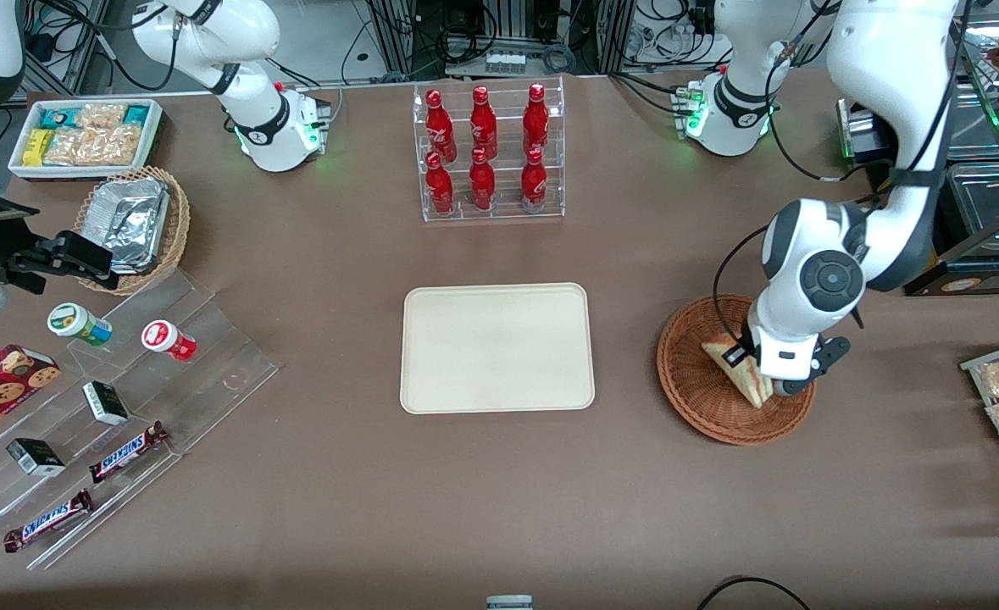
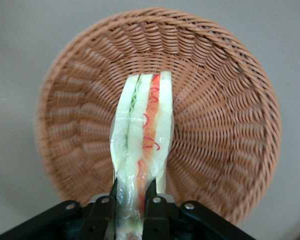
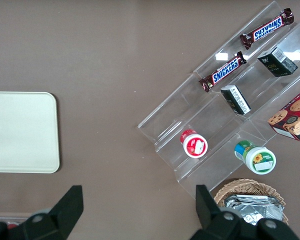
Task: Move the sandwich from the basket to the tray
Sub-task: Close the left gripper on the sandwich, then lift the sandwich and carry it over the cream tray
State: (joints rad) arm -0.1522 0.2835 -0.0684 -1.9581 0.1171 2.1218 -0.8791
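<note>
Pinching the sandwich [image 2: 142, 135] by one narrow end, the left gripper [image 2: 132, 202] has both fingers clamped against the wrapped bread, filling layers facing the wrist camera. It hangs over the reddish-brown basket [image 1: 694, 381], the wedge [image 1: 740, 368] inside the wicker rim near the middle. The tray [image 1: 496, 347] lies bare, well apart toward the parked arm's end.

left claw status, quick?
Left claw: closed on the sandwich, over the wicker basket.
</note>
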